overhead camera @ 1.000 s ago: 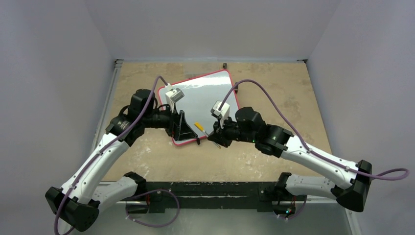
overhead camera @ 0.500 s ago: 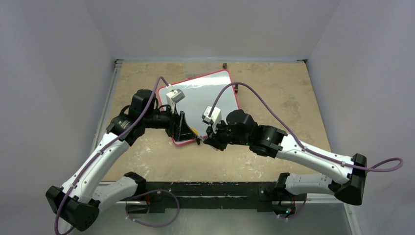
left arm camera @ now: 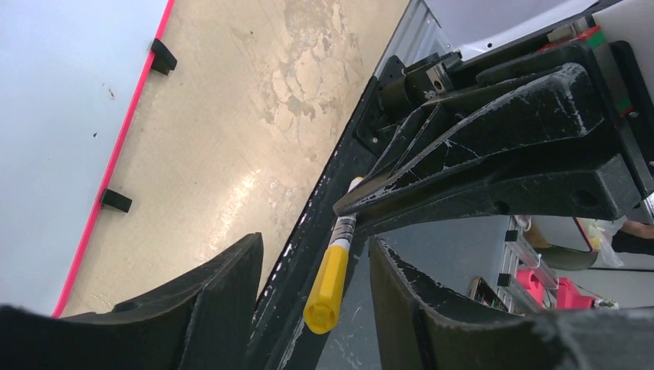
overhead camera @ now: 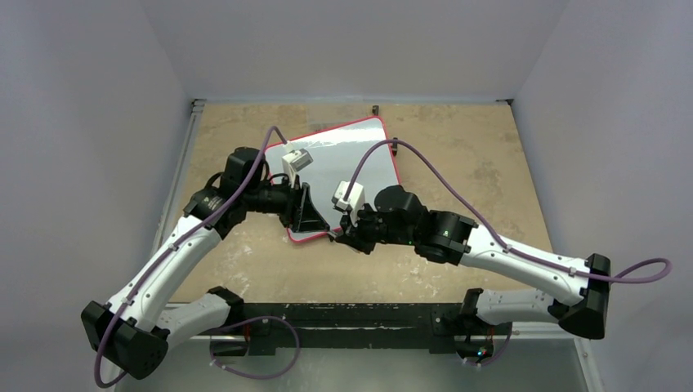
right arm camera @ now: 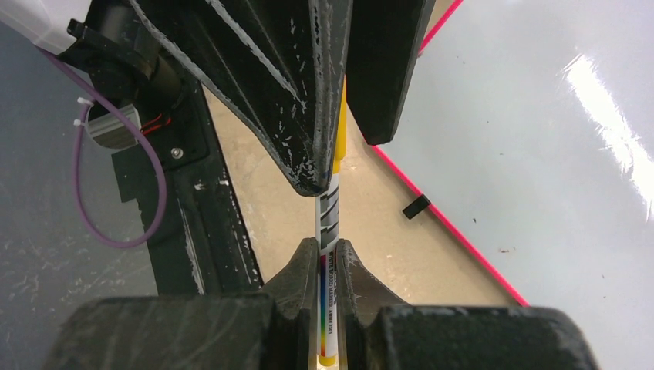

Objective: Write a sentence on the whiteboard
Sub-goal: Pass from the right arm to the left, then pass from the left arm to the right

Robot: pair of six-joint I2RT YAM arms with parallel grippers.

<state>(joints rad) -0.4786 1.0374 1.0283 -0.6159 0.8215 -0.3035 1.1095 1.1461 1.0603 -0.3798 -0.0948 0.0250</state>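
Whiteboard (overhead camera: 335,151) is lying flat around the middle of the tabletop (overhead camera: 458,139), nudged toward 12 o'clock. It's got a glossy pale face, rounded corners, a thin pink-red rim and little black clips (left arm camera: 116,200) on the edge. The face looks blank wherever I can see it, so I'd say no writing has started.

What just changed: the right arm slid over toward 9 o'clock and brought the marker (right arm camera: 330,223) to the other arm, down at the board's 6 o'clock corner. The right gripper (right arm camera: 329,250) is pinched tight on the white printed barrel. Over the last second the left gripper (left arm camera: 315,254) has narrowed, and it now sits about half apart with the yellow cap (left arm camera: 328,289) between its fingers. The left wrist view shows a sliver of gap on either side, so it's not clamped yet.

My read: this is the uncapping step, one hand holds and the other pulls.

Materials: the cap is smooth plastic and looks slippery. The fingers are scuffed black wedges, and the tabletop is mottled beige.
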